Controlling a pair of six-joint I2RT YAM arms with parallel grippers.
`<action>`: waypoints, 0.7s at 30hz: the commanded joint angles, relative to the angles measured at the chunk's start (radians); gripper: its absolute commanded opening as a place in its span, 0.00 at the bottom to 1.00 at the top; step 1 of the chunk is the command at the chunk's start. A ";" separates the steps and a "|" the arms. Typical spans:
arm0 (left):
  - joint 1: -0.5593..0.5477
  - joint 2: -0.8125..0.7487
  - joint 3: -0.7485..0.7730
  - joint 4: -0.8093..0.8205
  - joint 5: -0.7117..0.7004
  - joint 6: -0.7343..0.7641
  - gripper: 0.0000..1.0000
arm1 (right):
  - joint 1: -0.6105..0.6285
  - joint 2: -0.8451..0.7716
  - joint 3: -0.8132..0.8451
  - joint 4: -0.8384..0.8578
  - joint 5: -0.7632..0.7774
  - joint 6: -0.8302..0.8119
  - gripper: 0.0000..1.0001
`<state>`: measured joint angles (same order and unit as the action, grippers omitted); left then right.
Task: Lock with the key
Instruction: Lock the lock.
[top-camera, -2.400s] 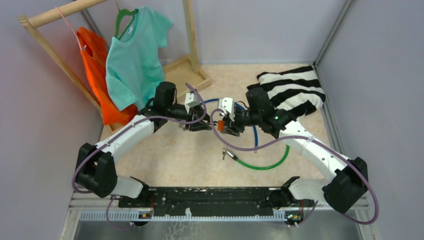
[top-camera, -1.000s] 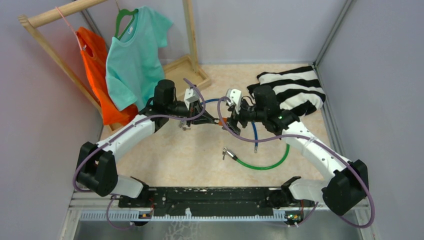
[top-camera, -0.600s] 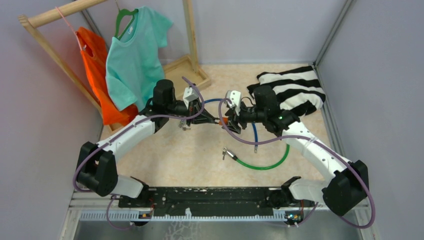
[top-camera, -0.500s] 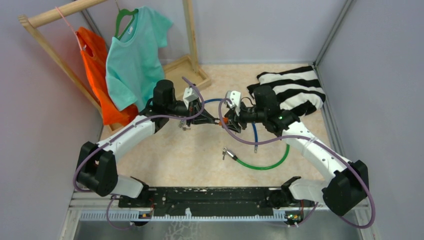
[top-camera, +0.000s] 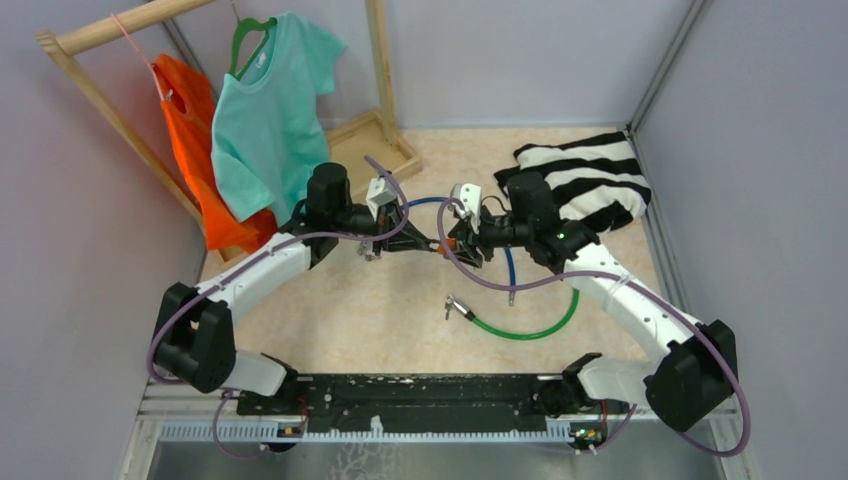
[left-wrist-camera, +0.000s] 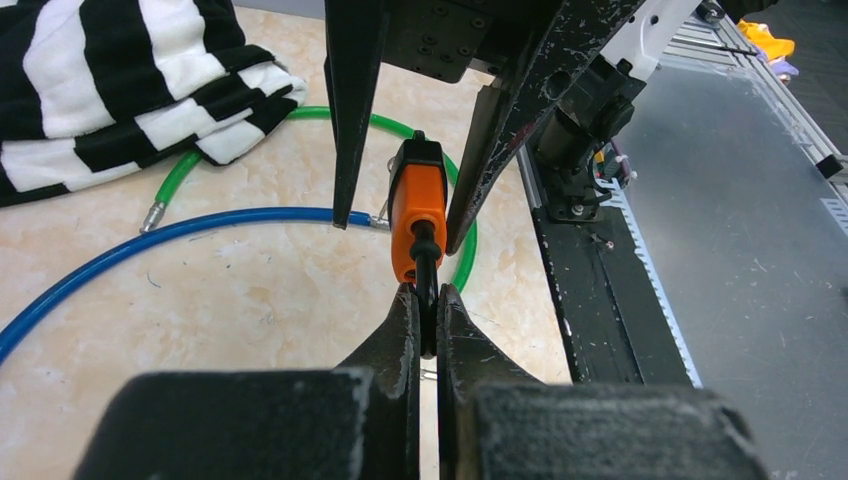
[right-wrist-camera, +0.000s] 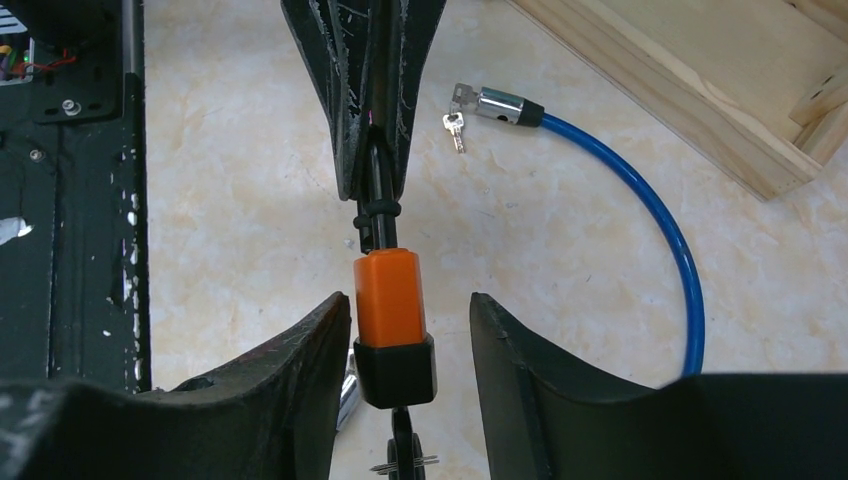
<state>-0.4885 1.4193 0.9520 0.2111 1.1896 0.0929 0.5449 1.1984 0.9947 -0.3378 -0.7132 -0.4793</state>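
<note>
A small orange padlock (top-camera: 447, 243) with a black end cap hangs in the air between my two grippers. My left gripper (left-wrist-camera: 424, 290) is shut on the thin black loop at the lock's orange end (left-wrist-camera: 417, 215). My right gripper (right-wrist-camera: 410, 298) is open, one finger on each side of the lock (right-wrist-camera: 390, 290), not touching it. A black key head with a wire ring (right-wrist-camera: 402, 440) sticks out of the black cap toward my right palm. In the top view the left gripper (top-camera: 430, 243) and right gripper (top-camera: 457, 243) face each other tip to tip.
A blue cable lock (top-camera: 510, 265) lies on the table; its metal head (right-wrist-camera: 497, 103) and a small key (right-wrist-camera: 455, 128) show under the grippers. A green cable (top-camera: 530, 330) lies nearer. A striped shirt (top-camera: 590, 180) is back right. A wooden rack (top-camera: 375, 140) with a teal shirt (top-camera: 270, 100) is back left.
Since 2.4 s ago both grippers moved a little away from me and the right wrist turned. Over the last second nothing visibly moved.
</note>
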 joint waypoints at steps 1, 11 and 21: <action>-0.004 -0.032 -0.005 0.072 0.041 -0.021 0.00 | -0.009 -0.004 0.007 0.026 -0.035 -0.016 0.47; -0.004 -0.045 -0.015 0.087 0.045 -0.032 0.00 | -0.009 0.011 -0.006 0.024 -0.034 -0.022 0.50; -0.004 -0.059 -0.039 0.110 0.040 -0.042 0.00 | -0.010 0.018 -0.002 0.013 -0.055 -0.033 0.41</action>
<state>-0.4885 1.3922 0.9222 0.2562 1.1965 0.0624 0.5449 1.2209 0.9813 -0.3458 -0.7265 -0.4973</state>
